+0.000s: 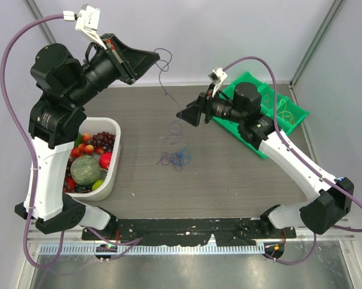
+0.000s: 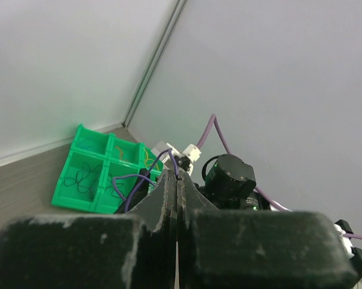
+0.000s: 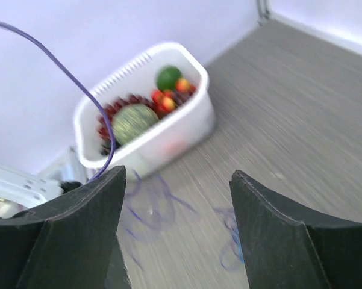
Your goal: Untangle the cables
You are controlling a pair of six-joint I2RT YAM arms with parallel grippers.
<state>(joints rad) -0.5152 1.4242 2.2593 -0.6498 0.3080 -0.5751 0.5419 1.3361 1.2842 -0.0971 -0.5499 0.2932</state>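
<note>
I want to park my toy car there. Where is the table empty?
The table is bare at the front, between the tangled cables and the black rail. There's a narrower strip between the fruit tub and the cables. The middle is crowded with cables.

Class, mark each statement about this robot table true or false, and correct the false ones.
1. The left gripper is shut on a purple cable. True.
2. The right gripper is clamped shut. False: its jaws stand open.
3. The white tub holds fruit. True.
4. The green tray lies next to the white tub. False: it lies across the table, by the right arm.
5. A tangle of cables lies on the table between tub and tray. True.
</note>
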